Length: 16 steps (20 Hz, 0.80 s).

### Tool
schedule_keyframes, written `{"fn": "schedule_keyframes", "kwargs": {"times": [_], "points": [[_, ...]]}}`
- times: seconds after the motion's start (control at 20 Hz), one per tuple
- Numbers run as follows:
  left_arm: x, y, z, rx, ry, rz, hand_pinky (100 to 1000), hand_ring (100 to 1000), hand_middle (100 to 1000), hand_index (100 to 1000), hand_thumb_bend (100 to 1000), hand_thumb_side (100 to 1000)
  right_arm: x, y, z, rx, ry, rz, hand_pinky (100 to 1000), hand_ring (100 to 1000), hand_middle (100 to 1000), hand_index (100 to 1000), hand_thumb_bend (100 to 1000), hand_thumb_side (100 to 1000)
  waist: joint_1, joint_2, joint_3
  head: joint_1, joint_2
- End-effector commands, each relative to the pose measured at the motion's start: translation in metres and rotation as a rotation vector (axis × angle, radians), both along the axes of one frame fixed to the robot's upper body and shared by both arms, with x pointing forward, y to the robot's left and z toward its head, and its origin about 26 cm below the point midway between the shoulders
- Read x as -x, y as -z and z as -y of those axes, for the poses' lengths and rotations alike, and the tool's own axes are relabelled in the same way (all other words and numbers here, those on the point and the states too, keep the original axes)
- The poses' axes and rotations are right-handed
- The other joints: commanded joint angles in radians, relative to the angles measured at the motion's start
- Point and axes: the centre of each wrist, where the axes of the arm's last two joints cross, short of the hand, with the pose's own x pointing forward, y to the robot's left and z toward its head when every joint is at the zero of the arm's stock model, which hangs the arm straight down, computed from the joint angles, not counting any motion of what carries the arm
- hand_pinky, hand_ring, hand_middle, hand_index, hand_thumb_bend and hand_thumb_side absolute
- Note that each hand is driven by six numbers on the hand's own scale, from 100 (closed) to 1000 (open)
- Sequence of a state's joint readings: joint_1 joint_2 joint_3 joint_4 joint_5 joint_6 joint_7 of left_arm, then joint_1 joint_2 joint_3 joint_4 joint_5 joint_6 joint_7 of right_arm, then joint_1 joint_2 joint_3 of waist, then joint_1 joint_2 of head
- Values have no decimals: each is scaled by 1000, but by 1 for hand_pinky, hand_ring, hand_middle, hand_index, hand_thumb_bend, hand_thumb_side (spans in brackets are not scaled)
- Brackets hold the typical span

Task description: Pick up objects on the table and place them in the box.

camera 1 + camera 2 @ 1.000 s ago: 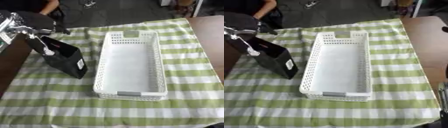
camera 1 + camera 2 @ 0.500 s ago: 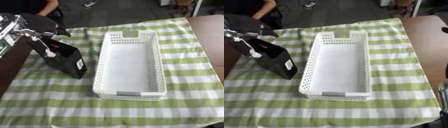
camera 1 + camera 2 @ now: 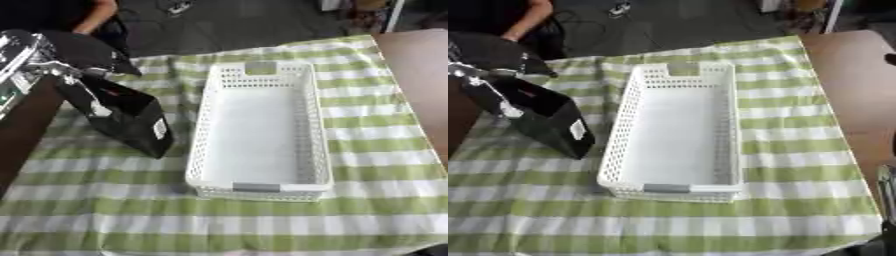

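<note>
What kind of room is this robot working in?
Probably a lab or workshop set up for practice: a table under a green checked cloth, an empty white basket, and cables on a dark floor behind.

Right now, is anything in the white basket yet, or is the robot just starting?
Just starting. The white basket looks empty. The left hand is at the top of the black bag, which stands on the checked cloth beside the basket. It has yet to go in.
</note>
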<state>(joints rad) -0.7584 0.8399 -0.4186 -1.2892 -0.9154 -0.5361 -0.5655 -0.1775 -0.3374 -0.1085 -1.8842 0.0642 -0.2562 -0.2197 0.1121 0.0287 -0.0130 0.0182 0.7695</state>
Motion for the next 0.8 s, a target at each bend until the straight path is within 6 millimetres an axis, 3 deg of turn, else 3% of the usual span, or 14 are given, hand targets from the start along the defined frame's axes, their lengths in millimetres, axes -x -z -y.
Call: {"fn": "schedule_keyframes", "kwargs": {"times": [0.05, 0.8], "points": [[4, -13, -9, -144, 51, -103, 863, 897, 848, 1000, 1000, 587, 1, -7, 4, 29, -3, 15, 747, 816, 847, 957, 100, 724, -2, -9, 3, 3, 0], [-2, 9, -9, -139, 32, -203, 855, 873, 837, 977, 1000, 553, 1, -6, 4, 28, -5, 13, 748, 816, 848, 958, 100, 720, 0, -5, -6, 6, 0]]}}
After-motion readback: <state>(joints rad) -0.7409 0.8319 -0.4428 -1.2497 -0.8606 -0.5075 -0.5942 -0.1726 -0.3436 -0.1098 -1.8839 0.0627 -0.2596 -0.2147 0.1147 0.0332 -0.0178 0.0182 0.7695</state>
